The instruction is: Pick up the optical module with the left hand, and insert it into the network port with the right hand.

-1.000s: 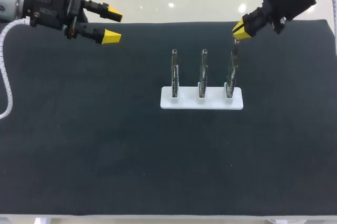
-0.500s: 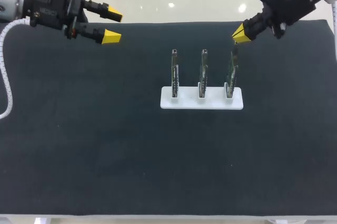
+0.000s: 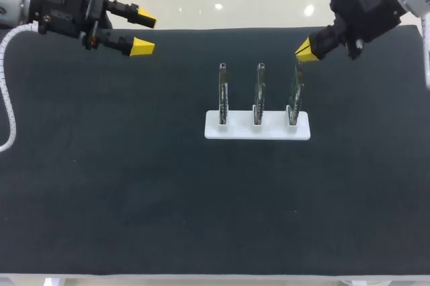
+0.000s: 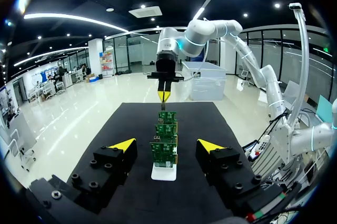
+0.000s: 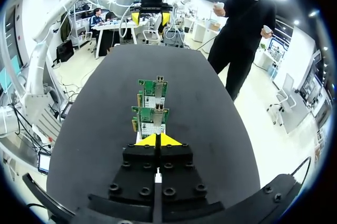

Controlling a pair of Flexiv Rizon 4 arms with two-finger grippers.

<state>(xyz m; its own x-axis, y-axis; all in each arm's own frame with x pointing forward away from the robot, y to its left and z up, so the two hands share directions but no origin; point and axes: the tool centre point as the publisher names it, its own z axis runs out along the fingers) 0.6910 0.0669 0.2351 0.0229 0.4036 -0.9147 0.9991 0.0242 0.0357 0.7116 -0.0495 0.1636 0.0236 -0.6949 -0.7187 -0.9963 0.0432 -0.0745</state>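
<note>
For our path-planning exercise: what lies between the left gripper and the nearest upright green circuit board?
Nothing: the head view shows only bare black table cloth between the left gripper and the leftmost green circuit board.

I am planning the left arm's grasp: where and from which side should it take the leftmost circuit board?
Probably its upper end, from above, pinching the two flat faces: the leftmost circuit board stands upright, its foot slotted in the white holder.

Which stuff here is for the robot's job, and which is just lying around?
For the job:
three upright green circuit boards
flat white plastic holder they stand in
left end effector, open
right end effector, shut, near the right-hand board's top

Just there:
black cloth mat covering the table
</note>
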